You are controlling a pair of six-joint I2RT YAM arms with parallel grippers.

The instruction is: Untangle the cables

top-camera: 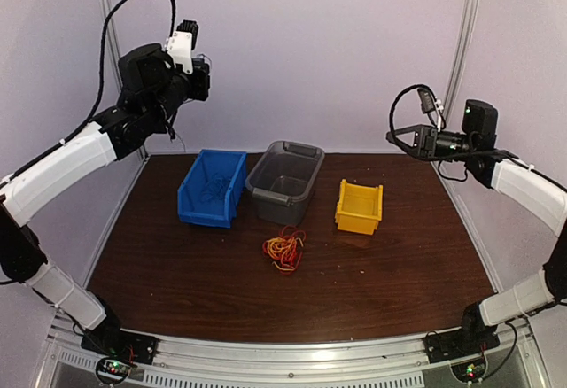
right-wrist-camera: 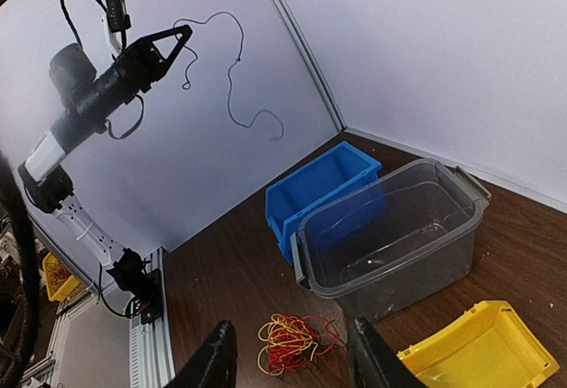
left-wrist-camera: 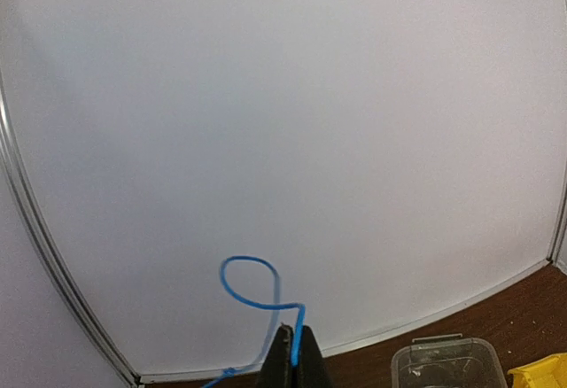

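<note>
A tangled bundle of red and yellow-orange cables (top-camera: pixel 283 251) lies on the brown table in front of the grey bin; it also shows in the right wrist view (right-wrist-camera: pixel 297 345). My left gripper (left-wrist-camera: pixel 295 330) is raised high against the back wall (top-camera: pixel 204 76) and is shut on a thin blue cable (left-wrist-camera: pixel 252 283), which loops above the fingertips. In the right wrist view this cable (right-wrist-camera: pixel 233 78) dangles from the left gripper (right-wrist-camera: pixel 180 38). My right gripper (right-wrist-camera: pixel 291 326) is open and empty, held high at the right (top-camera: pixel 394 137), far above the bundle.
A blue bin (top-camera: pixel 213 186) with thin cables inside, a clear grey bin (top-camera: pixel 285 180) and a yellow bin (top-camera: pixel 360 206) stand in a row at the back of the table. White walls close in the back and sides.
</note>
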